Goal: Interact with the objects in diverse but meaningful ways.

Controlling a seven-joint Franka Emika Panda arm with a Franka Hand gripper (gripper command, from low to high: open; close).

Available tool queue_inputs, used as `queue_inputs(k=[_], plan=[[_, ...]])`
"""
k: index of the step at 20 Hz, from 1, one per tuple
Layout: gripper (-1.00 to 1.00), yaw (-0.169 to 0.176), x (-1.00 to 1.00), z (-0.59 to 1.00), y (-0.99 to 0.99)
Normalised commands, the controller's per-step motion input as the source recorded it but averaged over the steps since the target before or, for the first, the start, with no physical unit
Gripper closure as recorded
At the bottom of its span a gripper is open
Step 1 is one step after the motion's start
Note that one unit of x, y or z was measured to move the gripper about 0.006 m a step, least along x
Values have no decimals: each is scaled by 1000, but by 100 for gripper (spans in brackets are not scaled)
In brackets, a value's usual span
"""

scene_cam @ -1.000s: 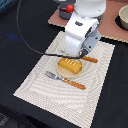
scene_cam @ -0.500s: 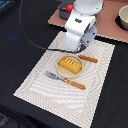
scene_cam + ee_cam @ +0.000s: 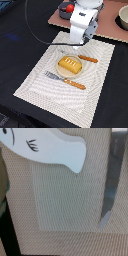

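Observation:
A yellow-orange ridged bread block (image 3: 70,64) lies on a small round plate (image 3: 61,71) in the middle of the striped placemat (image 3: 45,92). My gripper (image 3: 80,44) hangs just beyond the plate, over the mat's far part; its fingers are hidden behind the white hand. In the wrist view a white fish (image 3: 47,147) shows over the mat beside the knife's blade (image 3: 112,178). I cannot tell whether it is held or lying there. A red tomato (image 3: 70,8) sits in a grey pot at the back. The sausage is out of view.
An orange-handled knife (image 3: 88,59) lies just past the plate and an orange-handled fork (image 3: 66,80) in front of it. A cream bowl (image 3: 123,18) stands on the brown board (image 3: 107,27) at the exterior view's far right. The table around is black.
The arm has drawn back a little from the plate toward the far edge of the mat. The bread, fork and knife have not moved.

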Motion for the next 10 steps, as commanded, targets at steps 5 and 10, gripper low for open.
queue_inputs(k=[5,10], plan=[[-100,-153,-84,-195,354],[-100,-162,-173,-263,284]])
